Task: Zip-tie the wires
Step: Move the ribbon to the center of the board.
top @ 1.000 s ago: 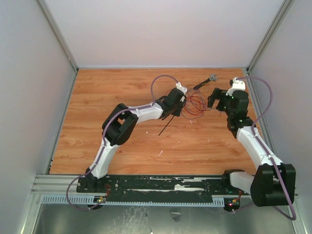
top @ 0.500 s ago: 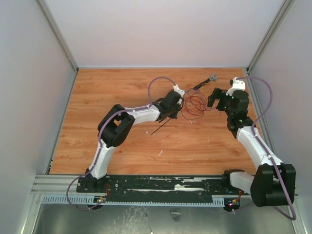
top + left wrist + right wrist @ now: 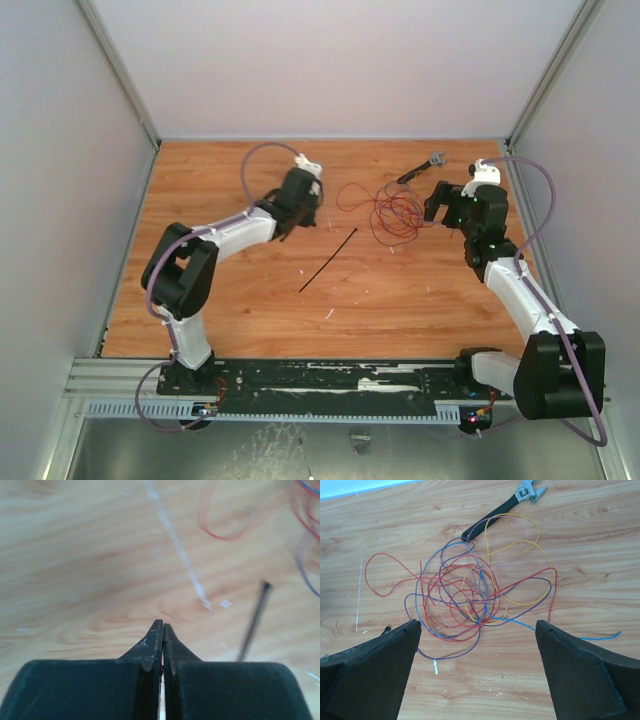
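Observation:
The wires point(image 3: 388, 210) lie in a loose tangle on the wooden table, mostly red with purple, yellow and blue strands; the right wrist view shows the wires point(image 3: 480, 592) spread just ahead of the fingers. The zip tie point(image 3: 328, 261) lies free on the table as a thin black diagonal strip, left of the tangle. In the left wrist view the zip tie point(image 3: 254, 622) runs up the right side, apart from my left gripper point(image 3: 162, 625), whose jaws are pressed together with nothing between them. My left gripper point(image 3: 300, 203) sits left of the wires. My right gripper point(image 3: 477, 625) stands wide open just short of the tangle.
A short black tool with a grey head point(image 3: 422, 167) lies behind the wires, near the back right; the same tool point(image 3: 502, 509) shows at the top of the right wrist view. Grey walls close in the table on three sides.
My left arm has swung left, away from the wires, and its gripper has closed to shut. The zip tie now lies uncovered on the table. The right arm has not moved.

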Tool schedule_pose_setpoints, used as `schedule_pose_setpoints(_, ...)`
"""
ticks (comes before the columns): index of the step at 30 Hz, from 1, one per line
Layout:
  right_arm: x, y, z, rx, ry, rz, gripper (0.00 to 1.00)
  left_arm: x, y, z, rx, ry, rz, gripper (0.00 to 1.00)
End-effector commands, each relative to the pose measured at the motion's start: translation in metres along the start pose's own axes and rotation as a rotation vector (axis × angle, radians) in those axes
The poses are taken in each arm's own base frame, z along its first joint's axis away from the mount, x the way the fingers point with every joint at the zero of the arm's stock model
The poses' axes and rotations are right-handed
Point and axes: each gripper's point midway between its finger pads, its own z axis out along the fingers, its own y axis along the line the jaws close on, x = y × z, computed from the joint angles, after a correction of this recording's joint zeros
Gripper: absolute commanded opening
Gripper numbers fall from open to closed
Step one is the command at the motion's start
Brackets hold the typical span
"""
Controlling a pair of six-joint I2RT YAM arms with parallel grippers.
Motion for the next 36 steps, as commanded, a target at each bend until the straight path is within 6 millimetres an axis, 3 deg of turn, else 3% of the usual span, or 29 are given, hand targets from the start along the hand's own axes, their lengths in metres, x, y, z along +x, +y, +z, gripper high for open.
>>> schedule_pose_setpoints(1, 0.007, 0.011, 0.002, -0.043, 0.019, -0.005, 0.99, -0.030, 0.058, -0.006, -0.059, -0.066, -0.070, 0.00)
schedule_pose_setpoints(3, 0.010, 0.012, 0.002, -0.045, 0.029, -0.010, 0.99, -0.034, 0.054, -0.009, -0.026, -0.072, -0.050, 0.08)
schedule_pose_setpoints(9, 0.012, 0.012, 0.004, -0.042, 0.040, -0.012, 0.99, -0.012, -0.007, -0.006, 0.120, -0.053, 0.029, 0.41)
schedule_pose_setpoints(13, 0.014, 0.015, 0.005, -0.050, 0.045, -0.013, 0.99, -0.004, -0.040, 0.000, 0.187, -0.044, 0.022, 0.53)
schedule_pose_setpoints(20, 0.016, 0.016, 0.006, -0.051, 0.051, -0.020, 0.99, -0.007, -0.076, 0.021, 0.228, -0.041, 0.030, 0.59)
schedule_pose_setpoints(25, 0.016, 0.016, 0.006, -0.049, 0.051, -0.021, 0.99, 0.003, -0.083, 0.042, 0.194, 0.000, 0.060, 0.59)
schedule_pose_setpoints(36, 0.015, 0.015, 0.005, -0.047, 0.045, -0.021, 0.99, 0.023, -0.090, 0.056, 0.167, 0.049, 0.087, 0.51)
